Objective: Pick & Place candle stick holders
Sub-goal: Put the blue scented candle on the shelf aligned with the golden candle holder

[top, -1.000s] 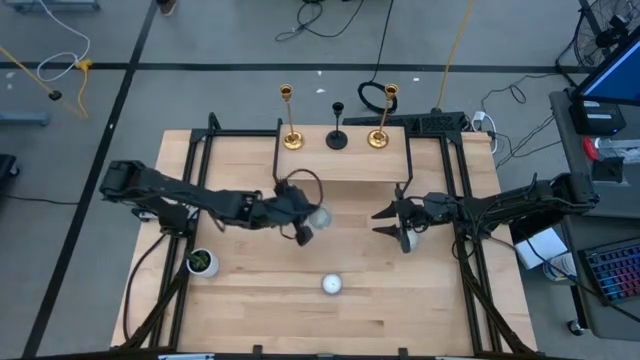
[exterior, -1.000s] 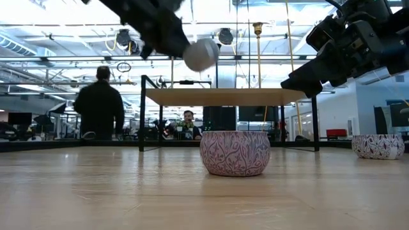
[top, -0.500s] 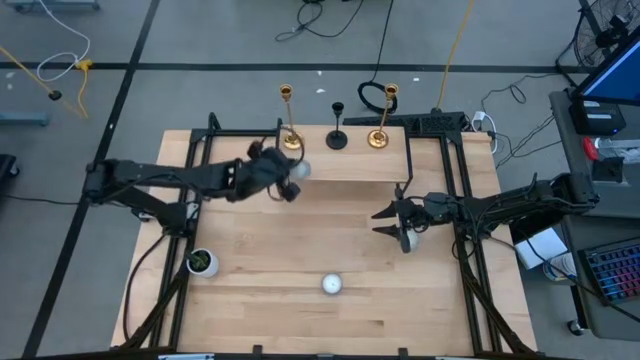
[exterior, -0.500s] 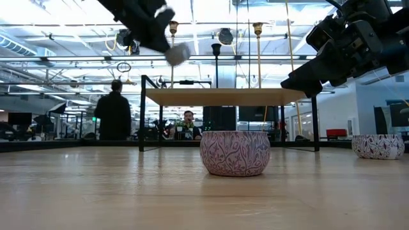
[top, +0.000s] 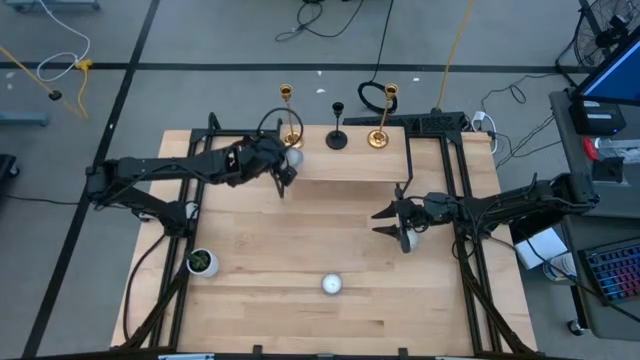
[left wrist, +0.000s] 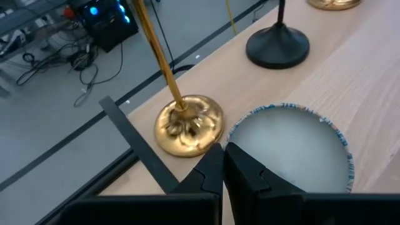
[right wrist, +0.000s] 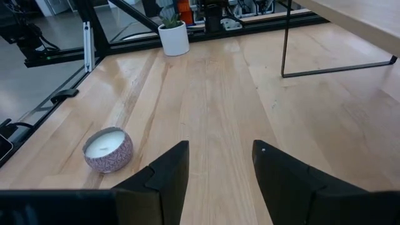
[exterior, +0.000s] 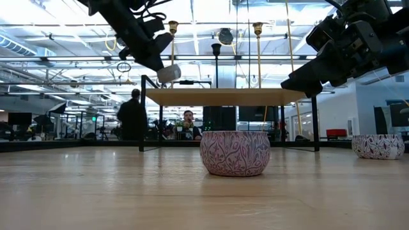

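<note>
Currently left gripper [top: 287, 163], clamped on a white candle [left wrist: 294, 147], hovers upper centre beside gold candlestick [left wrist: 181, 119], likely for placement.

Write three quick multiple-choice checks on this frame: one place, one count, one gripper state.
1. Where is the left gripper?
A. Over the raised shelf, beside the left gold candlestick
B. Over the plant pot
C. At the table's front edge

2. How many candlesticks stand on the shelf?
A. Two
B. Three
C. Four

3. What state is the right gripper in?
A. Shut on a gold candlestick
B. Shut on a candle
C. Open, holding nothing

Key:
1 A: the left wrist view shows the gold base right by its fingers, which grip a white candle.
2 B: the left gold candlestick, black candlestick and right gold candlestick.
3 C: bare table shows between its spread fingers.
</note>
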Robot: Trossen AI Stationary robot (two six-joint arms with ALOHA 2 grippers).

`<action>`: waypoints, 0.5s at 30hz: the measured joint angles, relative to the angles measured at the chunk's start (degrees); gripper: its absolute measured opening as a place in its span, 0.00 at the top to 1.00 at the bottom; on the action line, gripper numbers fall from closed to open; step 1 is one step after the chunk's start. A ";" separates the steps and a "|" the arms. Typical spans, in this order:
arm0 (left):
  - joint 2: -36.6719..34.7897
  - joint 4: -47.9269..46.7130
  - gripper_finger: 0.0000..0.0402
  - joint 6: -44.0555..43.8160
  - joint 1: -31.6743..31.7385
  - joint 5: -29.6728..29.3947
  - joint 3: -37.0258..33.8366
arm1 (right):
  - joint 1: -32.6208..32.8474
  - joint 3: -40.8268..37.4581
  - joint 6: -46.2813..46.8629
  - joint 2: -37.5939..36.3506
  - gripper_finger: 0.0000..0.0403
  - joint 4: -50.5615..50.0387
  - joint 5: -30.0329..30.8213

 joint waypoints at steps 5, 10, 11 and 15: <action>0.00 -0.52 0.99 -0.24 0.52 0.89 0.00 | -0.01 0.00 0.00 -0.02 0.58 0.02 0.00; 0.00 -0.75 0.98 -1.27 0.49 1.06 0.00 | 0.00 0.00 0.00 0.00 0.58 0.02 0.00; 0.00 -0.79 0.98 -1.26 0.52 1.00 0.00 | 0.00 0.00 0.00 0.00 0.58 0.02 0.00; 0.59 -0.86 0.98 -1.34 0.52 0.81 0.00 | -0.01 0.00 0.00 0.00 0.58 0.02 0.00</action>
